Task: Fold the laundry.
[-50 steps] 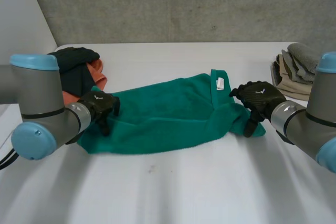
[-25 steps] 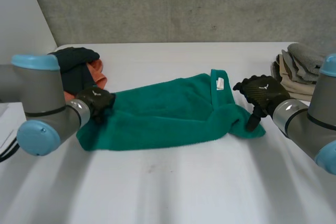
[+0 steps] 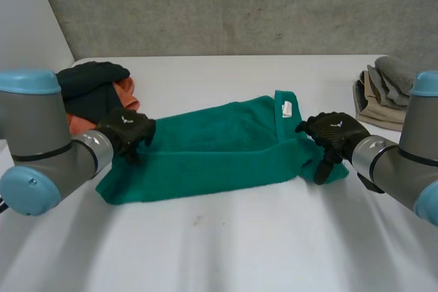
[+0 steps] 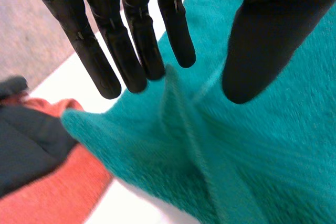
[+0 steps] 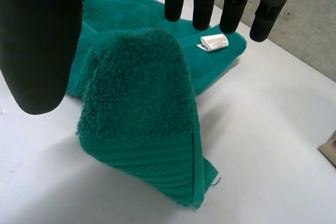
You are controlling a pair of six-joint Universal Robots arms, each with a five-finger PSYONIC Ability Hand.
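Note:
A green towel (image 3: pixel 219 145) lies spread and rumpled across the middle of the white table (image 3: pixel 226 244), with a white label (image 3: pixel 287 108) near its far right corner. My left hand (image 3: pixel 126 131) hovers at the towel's left edge. In the left wrist view its fingers (image 4: pixel 131 40) are straight and its thumb is spread, and a raised ridge of towel (image 4: pixel 252 145) runs below the gap. My right hand (image 3: pixel 332 135) is at the towel's right end, open. Under its palm (image 5: pixel 42 35) a towel corner (image 5: pixel 136 93) stands up in a peak, with the label (image 5: pixel 212 42) beyond it.
A heap of dark and orange clothes (image 3: pixel 96 83) lies at the far left, just behind my left hand. At the far right sits a stack of folded beige and grey cloths (image 3: pixel 383 90). A concrete wall runs behind the table.
My left hand closed partway at the towel's left edge, and that edge has shifted slightly left. My right hand drew a little inward over the right corner.

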